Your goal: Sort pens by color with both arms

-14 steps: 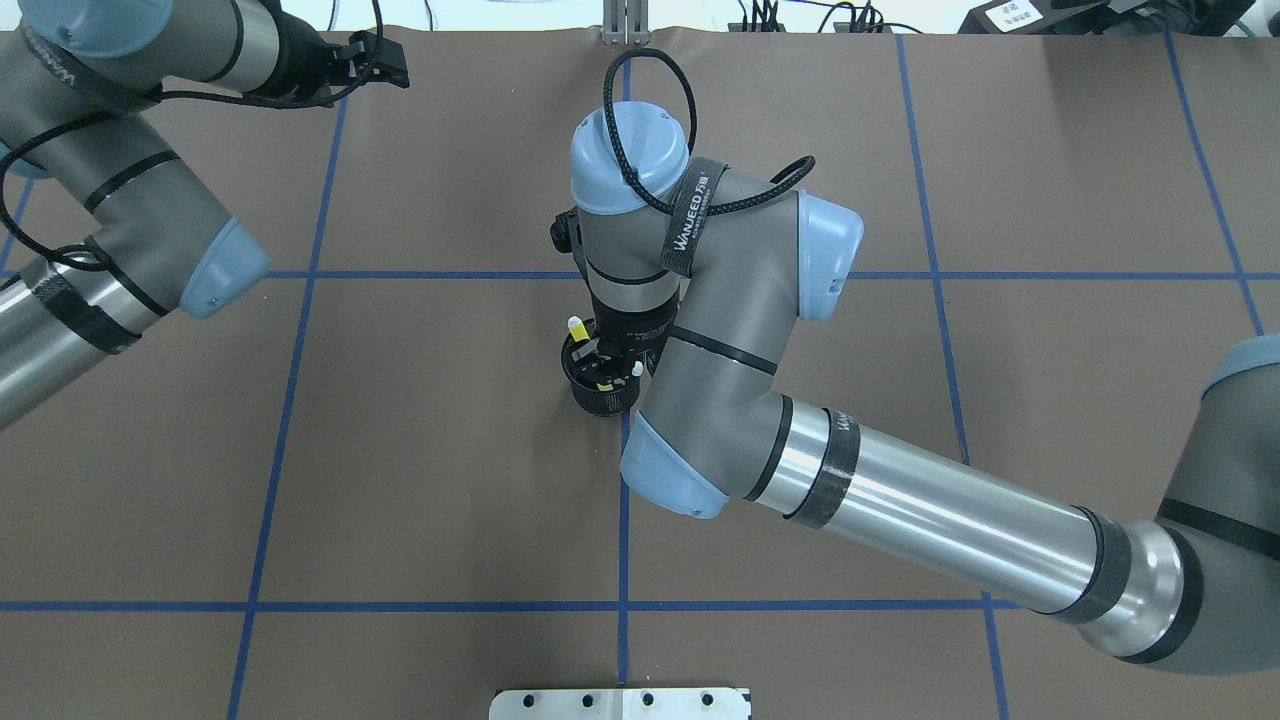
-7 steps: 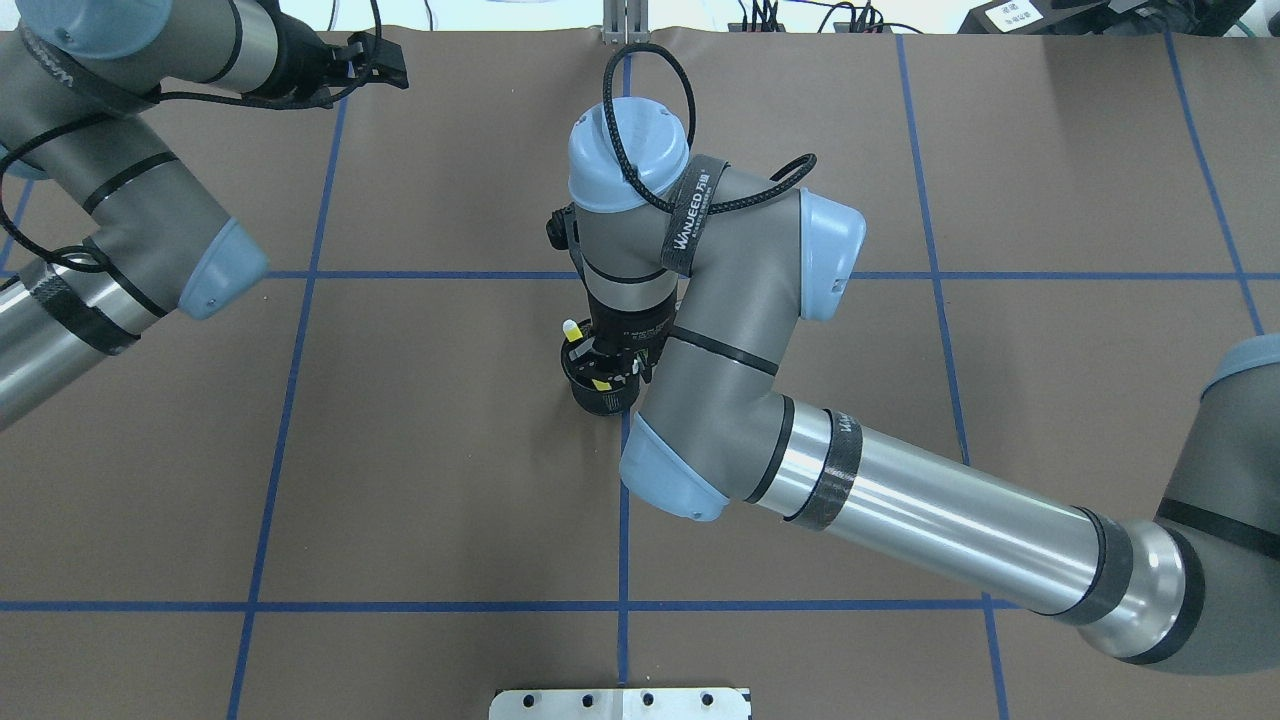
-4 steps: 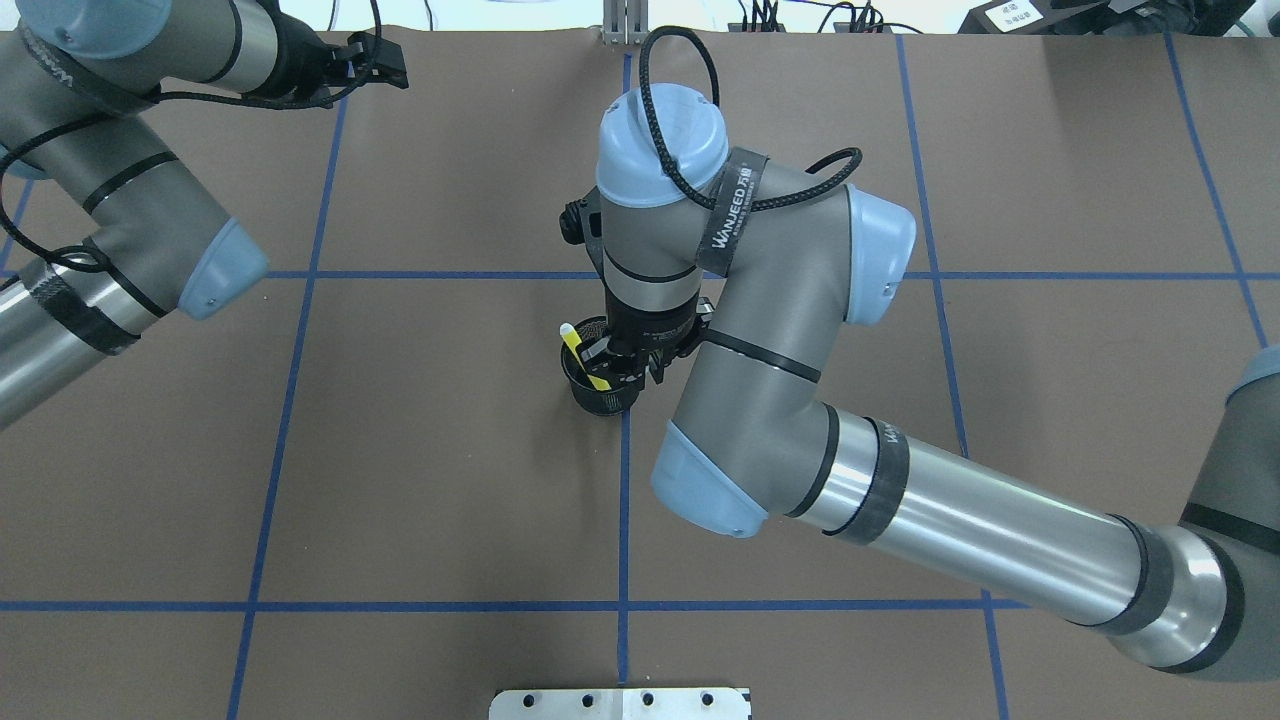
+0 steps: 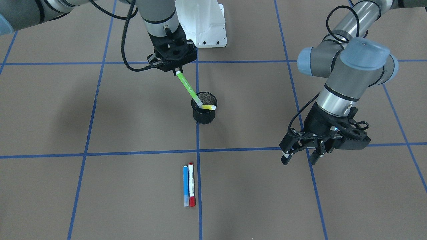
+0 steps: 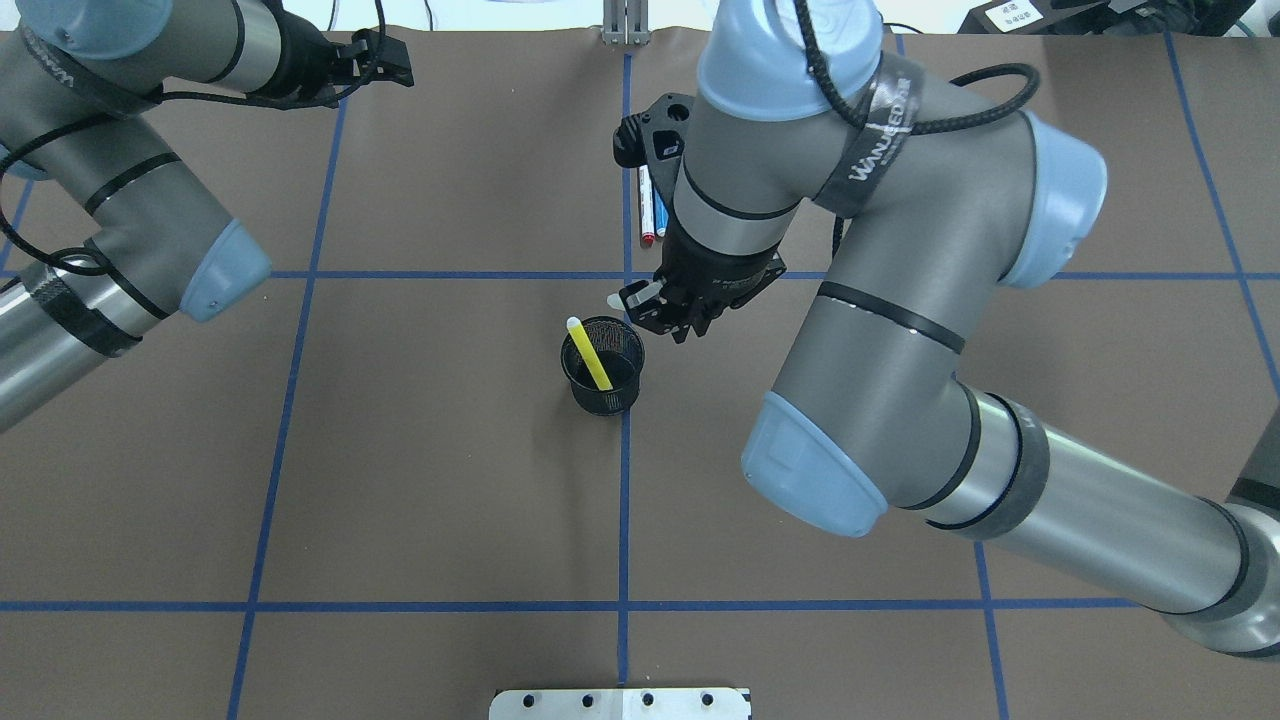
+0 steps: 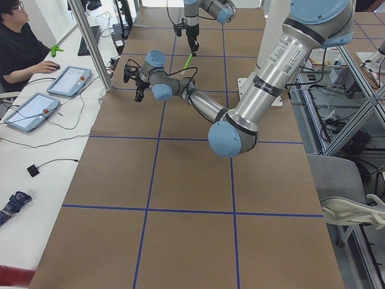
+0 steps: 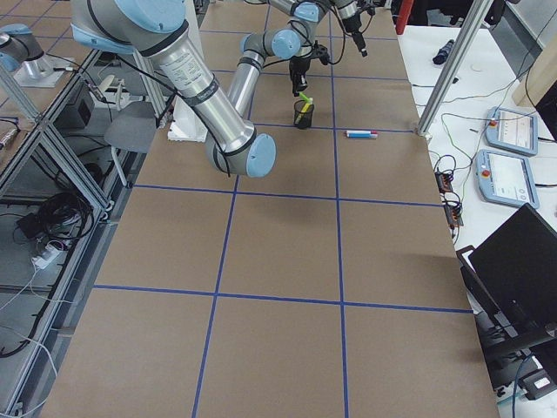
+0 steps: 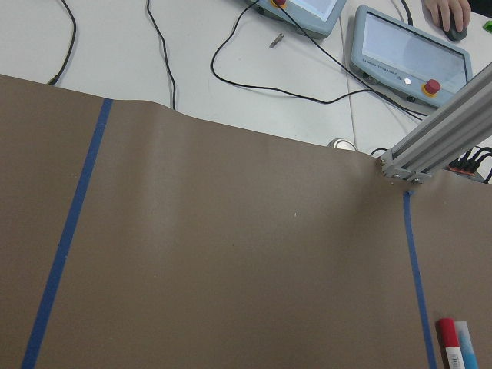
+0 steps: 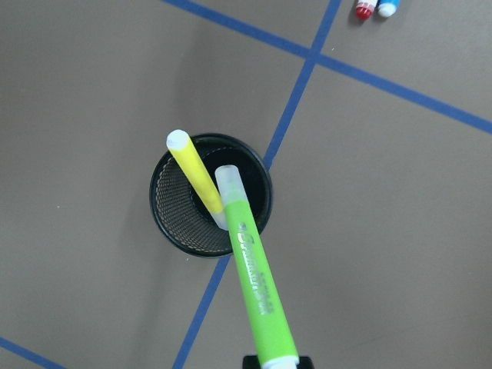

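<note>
Legibly, "WANJEED" strap, right arm.

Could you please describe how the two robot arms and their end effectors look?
The left arm and right arm are round grey and polished-silver tubes with light-blue joint caps. A black braided cable loops along each; a black strap lettered WANJEED in white wraps the right arm. The left end effector and right end effector are black, each with two fingers.
</note>
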Controlling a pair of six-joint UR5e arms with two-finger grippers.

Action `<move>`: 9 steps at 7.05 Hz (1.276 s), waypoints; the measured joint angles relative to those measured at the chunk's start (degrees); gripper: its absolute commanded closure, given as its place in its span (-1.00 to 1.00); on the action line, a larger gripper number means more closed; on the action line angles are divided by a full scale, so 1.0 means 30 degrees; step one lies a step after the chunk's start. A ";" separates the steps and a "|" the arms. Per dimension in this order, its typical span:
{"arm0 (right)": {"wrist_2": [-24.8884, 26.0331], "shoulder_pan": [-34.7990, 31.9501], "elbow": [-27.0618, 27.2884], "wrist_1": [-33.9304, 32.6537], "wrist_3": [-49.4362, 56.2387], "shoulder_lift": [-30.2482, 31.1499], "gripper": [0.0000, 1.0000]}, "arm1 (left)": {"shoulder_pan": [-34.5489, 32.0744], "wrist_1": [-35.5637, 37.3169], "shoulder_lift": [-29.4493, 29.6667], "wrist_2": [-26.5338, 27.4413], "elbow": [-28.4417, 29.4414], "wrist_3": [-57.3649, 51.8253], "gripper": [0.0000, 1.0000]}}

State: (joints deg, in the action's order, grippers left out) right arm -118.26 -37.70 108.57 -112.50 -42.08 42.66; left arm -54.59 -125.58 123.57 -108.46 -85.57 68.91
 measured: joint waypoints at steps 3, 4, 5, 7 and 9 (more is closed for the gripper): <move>0.1655 -0.0907 0.0256 0.0993 -0.1898 -0.0024 1.00 | 0.0002 0.0022 -0.0054 -0.0012 -0.0148 0.0078 -0.99; 0.2325 -0.0949 -0.0456 0.2573 -0.3434 -0.0026 1.00 | 0.0002 0.0023 -0.0113 -0.0020 -0.0142 0.0060 -0.99; 0.2913 -0.0944 -0.1417 0.4236 -0.4995 -0.0063 1.00 | -0.0001 0.0024 -0.0150 -0.0026 -0.0113 0.0034 -0.99; 0.4540 -0.0716 -0.3128 0.5957 -0.7705 -0.0453 1.00 | 0.0001 0.0004 -0.0311 -0.0023 -0.0070 0.0016 -0.99; 0.6863 -0.0128 -0.7245 0.7595 -1.0424 -0.2725 1.00 | 0.0008 -0.0005 -0.0469 -0.0022 -0.0047 -0.0005 -0.99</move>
State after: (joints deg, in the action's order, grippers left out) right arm -97.67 -38.09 86.84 -89.72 -73.35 34.49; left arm -54.56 -125.59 122.16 -108.53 -85.71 68.89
